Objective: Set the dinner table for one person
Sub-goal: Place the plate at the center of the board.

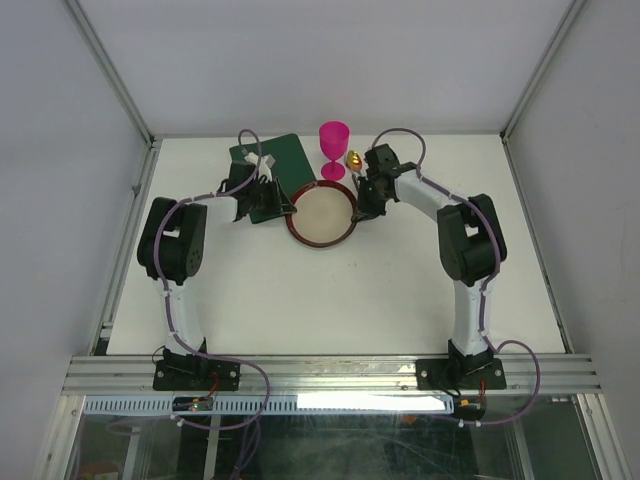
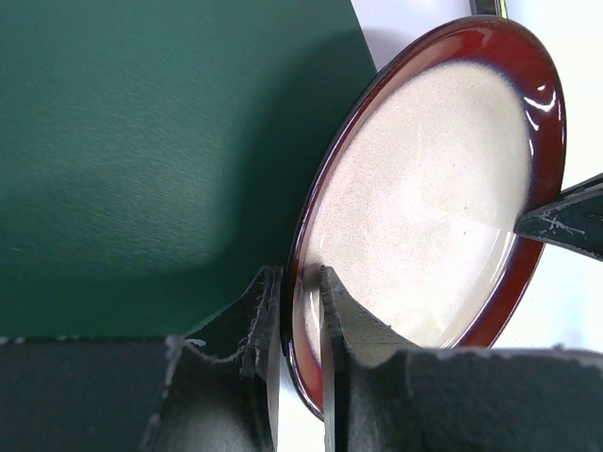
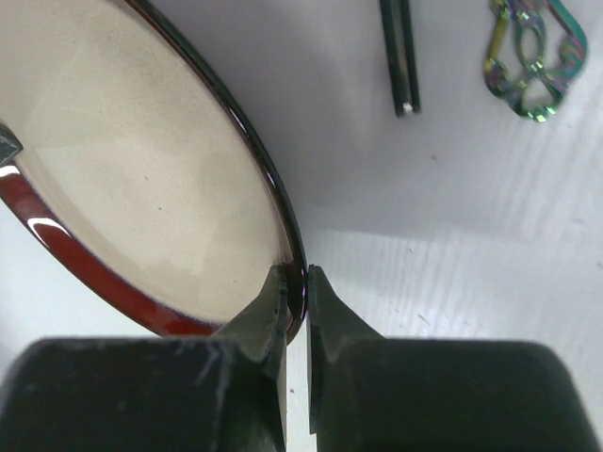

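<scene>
Together, my left hand [image 2: 301, 287] and right hand [image 3: 295, 282] each pinch opposite rims of the red-edged plate [image 1: 322, 214], its left edge at the green placemat [image 1: 283, 160]. A pink goblet [image 1: 334, 148] stands just beyond on the white worktop [image 1: 350, 290], which fills the space between the aluminium frame rails.

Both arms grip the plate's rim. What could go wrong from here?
1. The left gripper and right gripper hold the plate with fingers pinching only its thin rim; uneven arm motion could tilt it or let it slip.
2. The pink goblet stands just beyond the plate, near the right arm; a swing could topple it.
3. The plate's edge is at the green placemat; dragging could shift it.
</scene>
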